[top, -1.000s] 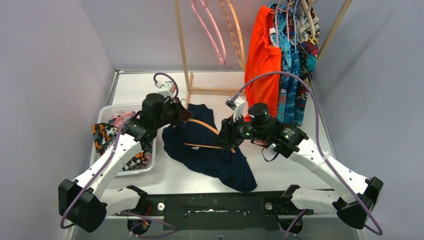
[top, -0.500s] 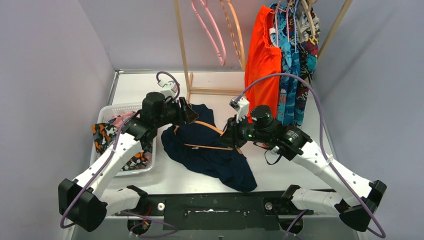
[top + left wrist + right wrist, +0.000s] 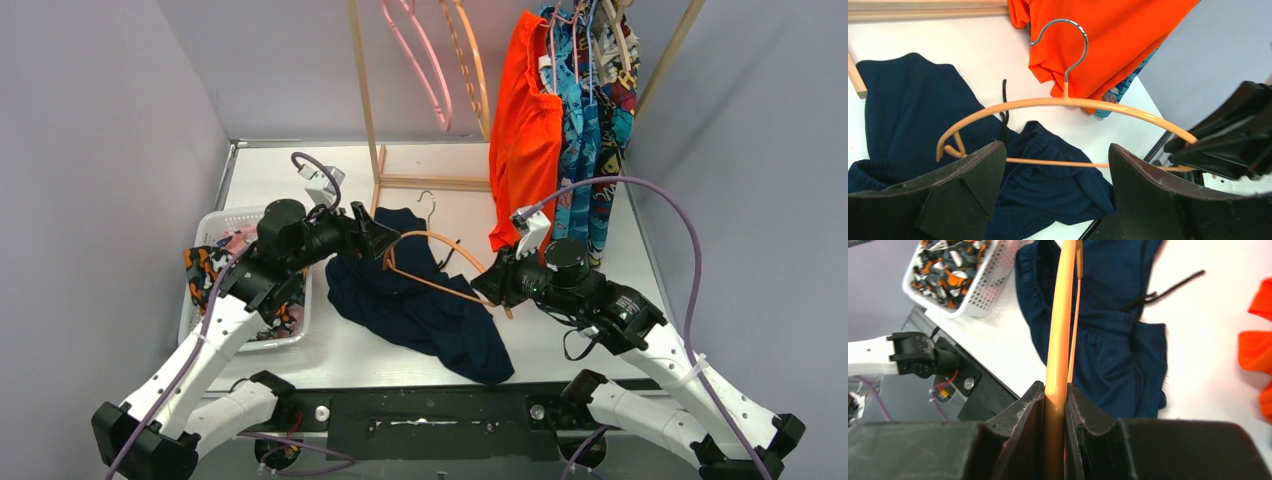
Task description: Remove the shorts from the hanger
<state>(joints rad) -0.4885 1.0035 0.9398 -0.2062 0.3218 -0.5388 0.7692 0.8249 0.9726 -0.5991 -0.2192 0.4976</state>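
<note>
- Fingers (image 3: 1018,415) of the right gripper (image 3: 484,284) are pinched narrow on one end of the peach hanger (image 3: 432,234).
- Left gripper (image 3: 386,238) has its jaws spread wide just by the hanger's other end, gripping nothing.
- Navy shorts (image 3: 420,312) lie crumpled on the white table (image 3: 330,350), under the hanger.
- White basket (image 3: 232,216) at the left holds the black-orange shorts (image 3: 205,272) and the pink shorts (image 3: 240,240).
- Orange-red shorts (image 3: 525,130) and the teal patterned shorts (image 3: 578,150) hang on the wooden rack (image 3: 362,90) at the back.
</note>
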